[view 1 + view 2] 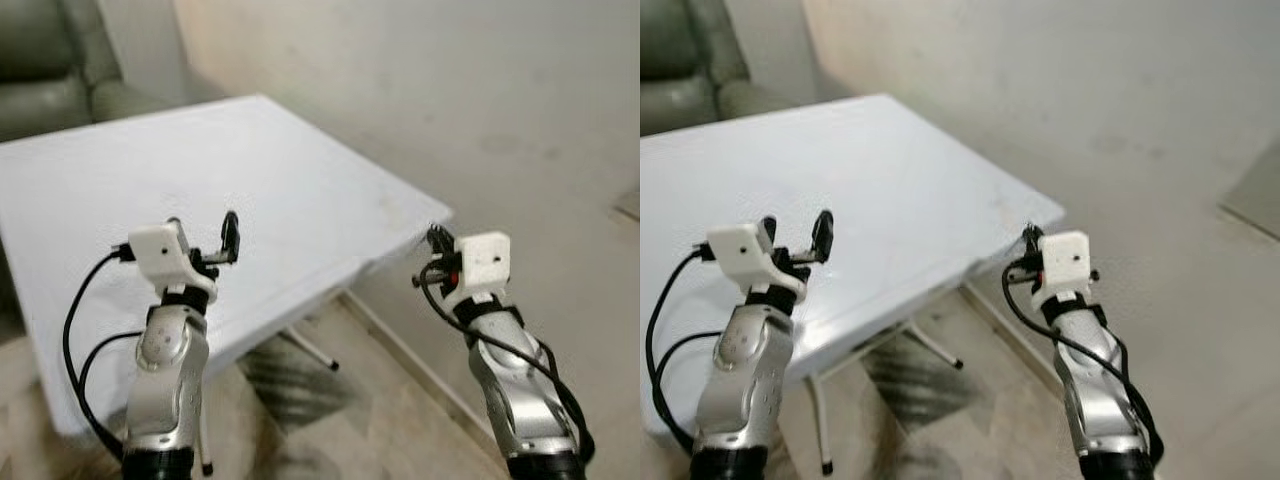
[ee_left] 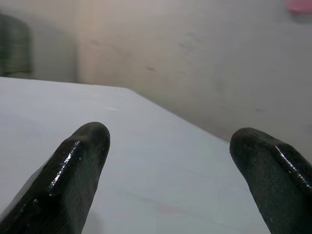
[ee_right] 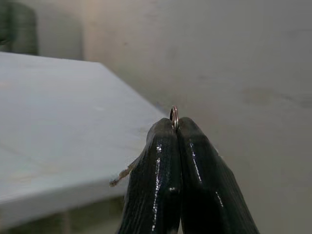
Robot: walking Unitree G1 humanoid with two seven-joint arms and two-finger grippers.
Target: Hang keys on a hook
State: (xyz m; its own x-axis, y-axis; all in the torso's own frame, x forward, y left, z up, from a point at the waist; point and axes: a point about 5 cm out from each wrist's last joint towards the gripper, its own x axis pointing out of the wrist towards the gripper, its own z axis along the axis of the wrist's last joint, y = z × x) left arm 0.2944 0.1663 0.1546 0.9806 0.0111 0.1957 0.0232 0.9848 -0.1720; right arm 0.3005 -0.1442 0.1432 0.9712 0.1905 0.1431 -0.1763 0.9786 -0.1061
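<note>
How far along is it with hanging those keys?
The pick-up looks done: the right end effector is shut on the keys, a ring poking out at its tip, beside the white table. The left end effector is open over the table. Hanging them on a hook is left.

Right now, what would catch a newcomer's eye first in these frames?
Most striking is the right pincer, shut on a small key ring with a key sticking out sideways, held just off the corner of the white folding table. Next, the left pincer hovers open over the table's near edge. A dark green sofa sits beyond the table's far side.
</note>
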